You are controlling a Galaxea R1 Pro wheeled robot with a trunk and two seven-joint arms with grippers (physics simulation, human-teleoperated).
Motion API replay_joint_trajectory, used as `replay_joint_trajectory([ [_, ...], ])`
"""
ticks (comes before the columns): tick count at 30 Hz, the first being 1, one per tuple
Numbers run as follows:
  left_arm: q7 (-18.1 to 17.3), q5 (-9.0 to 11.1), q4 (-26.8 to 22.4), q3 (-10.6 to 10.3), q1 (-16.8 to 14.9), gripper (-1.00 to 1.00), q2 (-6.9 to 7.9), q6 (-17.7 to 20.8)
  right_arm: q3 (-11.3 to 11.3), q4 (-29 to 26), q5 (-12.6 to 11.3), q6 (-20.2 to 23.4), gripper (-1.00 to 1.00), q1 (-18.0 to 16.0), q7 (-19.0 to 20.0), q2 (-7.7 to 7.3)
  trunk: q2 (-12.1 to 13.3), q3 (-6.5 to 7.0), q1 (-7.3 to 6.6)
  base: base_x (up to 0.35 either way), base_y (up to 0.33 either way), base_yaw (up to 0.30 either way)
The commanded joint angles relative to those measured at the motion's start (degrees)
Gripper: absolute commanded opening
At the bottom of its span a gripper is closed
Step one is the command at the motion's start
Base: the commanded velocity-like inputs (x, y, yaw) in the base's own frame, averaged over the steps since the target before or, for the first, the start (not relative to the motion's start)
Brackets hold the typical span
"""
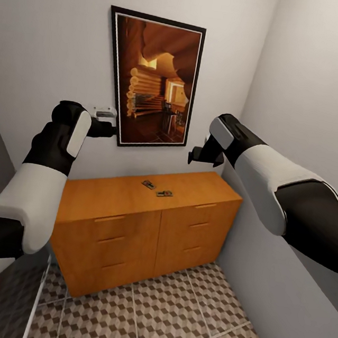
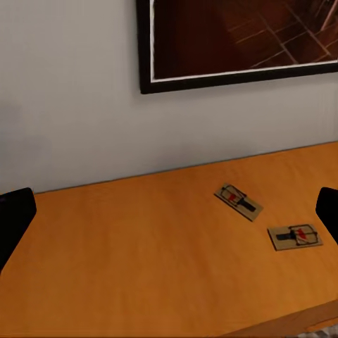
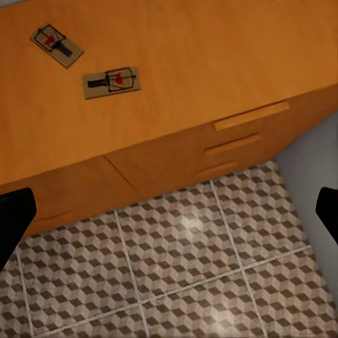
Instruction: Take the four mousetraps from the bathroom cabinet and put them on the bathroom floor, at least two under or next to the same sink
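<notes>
Cube-pattern bathroom floor [image 1: 170, 318] nearest, then the cabinet [image 1: 145, 224]. Two mousetraps [image 1: 155, 188] lie mid-top, just beside each other, long axes roughly toward 2 and 10 o'clock. Both arms raised above: right gripper [image 1: 195, 155] looks nearer, traps at its 7 o'clock, below; left gripper [image 1: 110, 129] farther. Both released, jaws wide, holding nothing.

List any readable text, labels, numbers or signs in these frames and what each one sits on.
No readable text in any view.
The mousetraps on the cabinet: each has a small red mark, too small to tell whether it is lettering.
The framed picture on the wall: a log interior scene, no caption or signature legible.
The floor tiles: cube pattern, no writing.
</notes>
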Motion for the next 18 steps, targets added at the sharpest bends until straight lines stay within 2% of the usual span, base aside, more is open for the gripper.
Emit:
replay_joint_trajectory([
  [1, 0.53, 0.60, -0.03, -0.11, -0.06, 1.00, 0.04, 0.18, 0.32, -0.02, -0.62, 0.14, 1.00, -0.07, -0.42, 0.00, -0.13, -0.13, 0.06, 0.179, 0.078, 0.000],
  [10, 0.53, 0.64, 0.03, -0.11, 0.04, 1.00, 0.02, 0.18, 0.32, 0.84, -0.62, 0.14, 1.00, -0.07, -0.38, 0.00, -0.13, -0.13, 0.06, 0.169, 0.058, 0.000],
  [18, 0.53, 0.65, -0.01, -0.13, 0.16, 1.00, 0.03, 0.18, 0.30, 1.00, -0.62, 0.14, 1.00, -0.05, -0.36, 0.00, -0.13, -0.13, 0.06, 0.071, 0.016, 0.000],
])
